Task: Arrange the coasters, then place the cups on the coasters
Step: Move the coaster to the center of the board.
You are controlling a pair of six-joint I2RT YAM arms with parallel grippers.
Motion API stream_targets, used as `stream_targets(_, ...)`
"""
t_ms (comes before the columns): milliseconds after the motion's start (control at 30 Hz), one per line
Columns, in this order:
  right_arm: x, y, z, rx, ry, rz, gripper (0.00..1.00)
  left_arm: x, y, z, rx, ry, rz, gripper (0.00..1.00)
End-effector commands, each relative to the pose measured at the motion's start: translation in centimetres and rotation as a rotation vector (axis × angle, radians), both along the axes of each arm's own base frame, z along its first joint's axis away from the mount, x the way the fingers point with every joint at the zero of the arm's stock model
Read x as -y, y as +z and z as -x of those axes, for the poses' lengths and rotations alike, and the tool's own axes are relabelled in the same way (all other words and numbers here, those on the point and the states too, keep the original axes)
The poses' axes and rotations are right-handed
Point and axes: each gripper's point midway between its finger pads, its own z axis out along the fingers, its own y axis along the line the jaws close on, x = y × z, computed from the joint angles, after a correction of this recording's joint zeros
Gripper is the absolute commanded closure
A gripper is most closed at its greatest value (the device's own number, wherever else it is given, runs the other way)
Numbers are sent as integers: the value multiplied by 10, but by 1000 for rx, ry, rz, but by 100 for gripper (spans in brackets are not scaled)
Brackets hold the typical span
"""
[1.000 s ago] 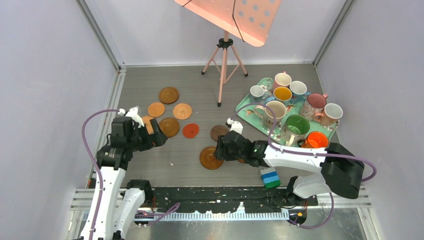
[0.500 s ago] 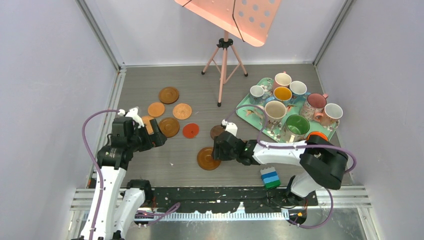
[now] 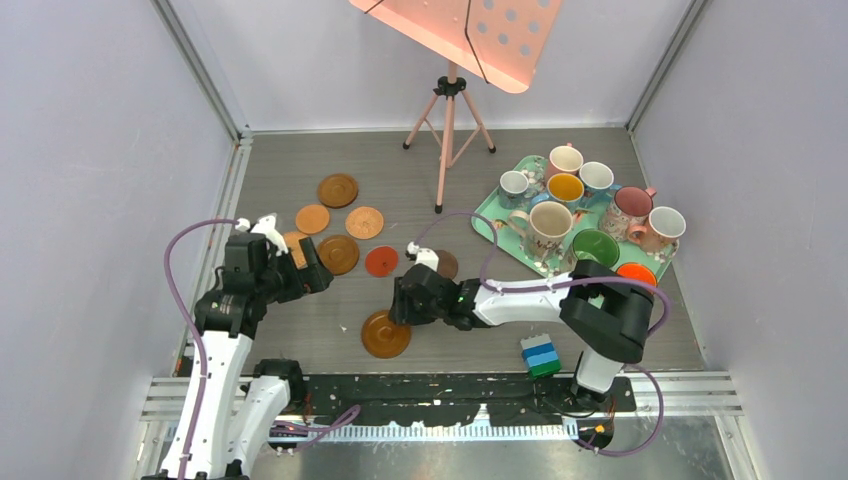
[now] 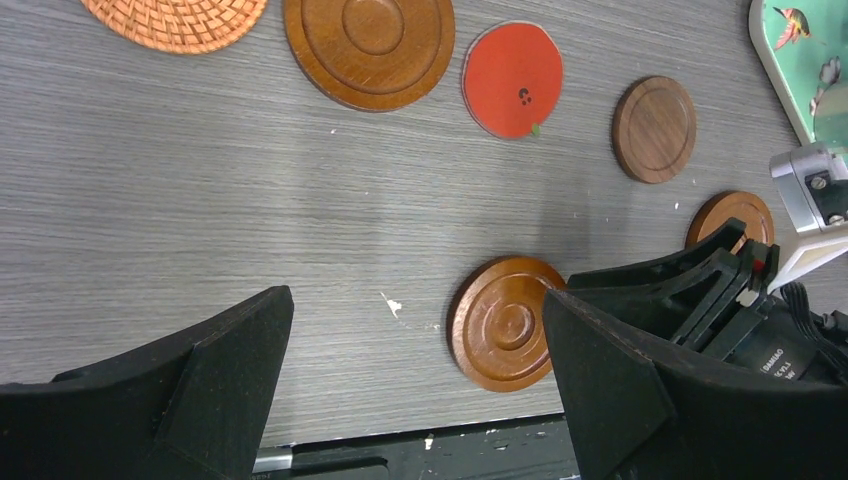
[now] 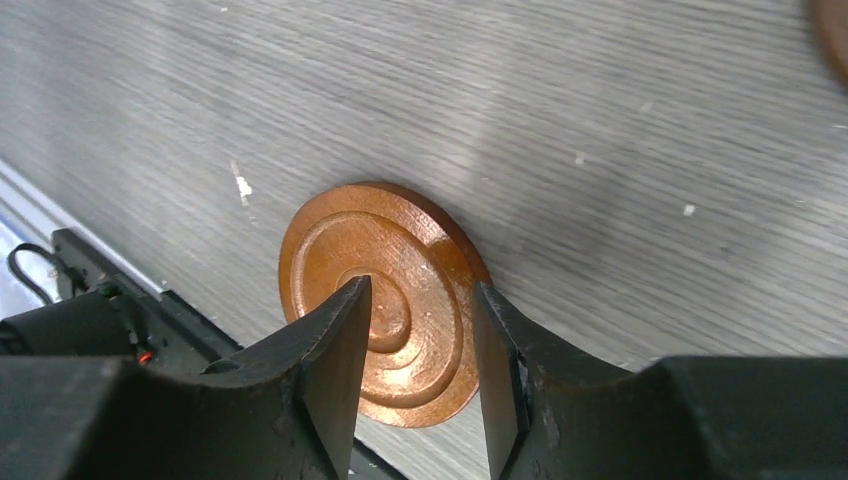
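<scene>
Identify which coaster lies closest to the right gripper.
The glossy ringed brown coaster at the near edge of the table; the right gripper sits directly over it. All other coasters lie farther back.

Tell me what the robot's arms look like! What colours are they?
The left arm and right arm are white tubes with chunky black joints. A purple cable loops along each. The left gripper and right gripper have black, wedge-shaped fingers beside a small white block.

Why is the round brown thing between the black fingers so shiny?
Right wrist view: light glints off the glossy grooved coaster, and a second coaster at the top right corner looks blurry. Top external view: evenly lit and sharp.
</scene>
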Motion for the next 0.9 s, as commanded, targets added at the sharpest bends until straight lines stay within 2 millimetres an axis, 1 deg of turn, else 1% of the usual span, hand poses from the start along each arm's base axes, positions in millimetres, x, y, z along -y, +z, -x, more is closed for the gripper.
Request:
stream_targets(0, -17, 33, -6, 39, 4, -64, 50, 0, 5, -7, 36, 7, 2, 1)
stream_targets(33, -11, 33, -8, 63, 7, -36, 49, 0, 5, -7, 38, 9, 1, 1)
stream_targets(133, 4, 37, -1, 88, 69, 29, 46, 0, 5, -7, 40, 11, 2, 1)
stream_targets(300, 19, 27, 25, 56, 214, 85, 48, -2, 6, -6, 45, 20, -4, 1)
stream_targets(367, 20, 29, 36, 52, 252, 78, 51, -5, 8, -6, 53, 29, -12, 1)
stream_targets(433, 17, 36, 43, 57, 281, 56, 54, -8, 10, -5, 60, 45, -23, 1)
stream_targets(467, 14, 38, 50, 33, 307, 35, 55, -10, 11, -4, 64, 53, -30, 1)
stream_targets(500, 11, 40, 52, 27, 314, 17, 57, -11, 12, -4, 71, 60, -35, 1)
stream_targets(600, 1, 42, 66, -6, 354, -35, 61, -16, 14, -3, 82, 85, -51, 1)
stream_targets(633, -3, 39, 69, -11, 367, -39, 61, -18, 15, -2, 88, 95, -57, 1)
stream_targets(667, -5, 38, 71, -14, 374, -40, 60, -20, 16, -2, 92, 104, -62, 1)
stream_targets(700, -6, 31, 73, -22, 380, -24, 60, -22, 16, -1, 92, 111, -69, 1)
stream_targets(767, -8, 24, 71, -28, 371, -9, 60, -25, 18, 0, 99, 124, -77, 1)
stream_targets(867, -15, 19, 66, -21, 353, -14, 60, -25, 18, 1, 104, 126, -76, 1)
